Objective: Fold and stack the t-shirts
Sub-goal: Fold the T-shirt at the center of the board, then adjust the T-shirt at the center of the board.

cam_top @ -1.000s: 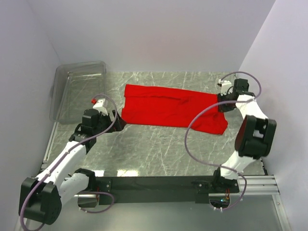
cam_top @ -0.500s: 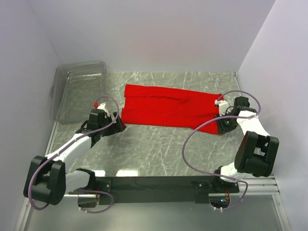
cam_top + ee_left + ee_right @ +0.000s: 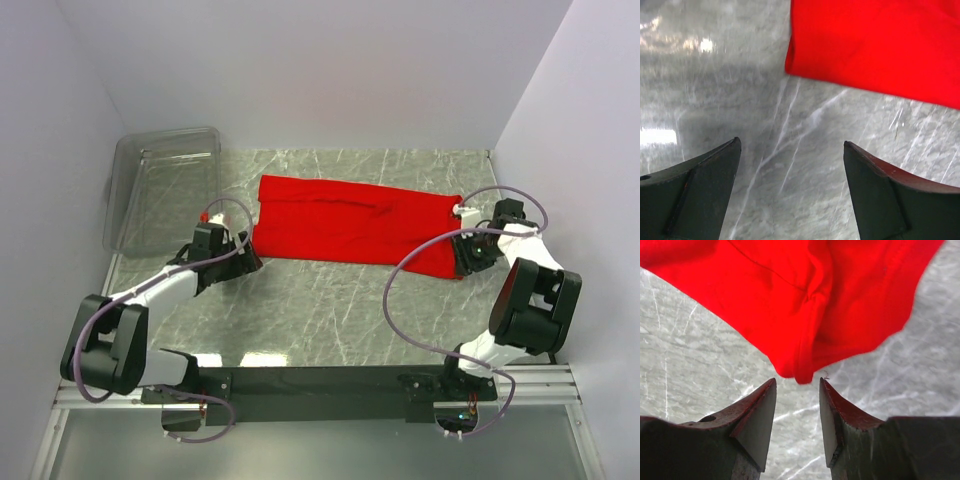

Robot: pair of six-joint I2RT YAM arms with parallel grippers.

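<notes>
T-shirt (image 3: 355,222), plain red, is seen laid flat as a long band across the far half of the marble table (image 3: 330,300). Its long axis is run from 9 o'clock toward 4 o'clock, and the collar end cannot be told. A clear bin (image 3: 165,190) is set at 10 o'clock. The left gripper (image 3: 790,145) is spread wide over bare marble beside the 9 o'clock corner. The right gripper (image 3: 797,382) is parted narrowly, and the 4 o'clock corner is seen at its tips, unclamped.

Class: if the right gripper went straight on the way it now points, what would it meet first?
Most likely the red t-shirt: its bunched corner lies just ahead of the right gripper, whose jaws stand apart and hold nothing; its height is unclear.
</notes>
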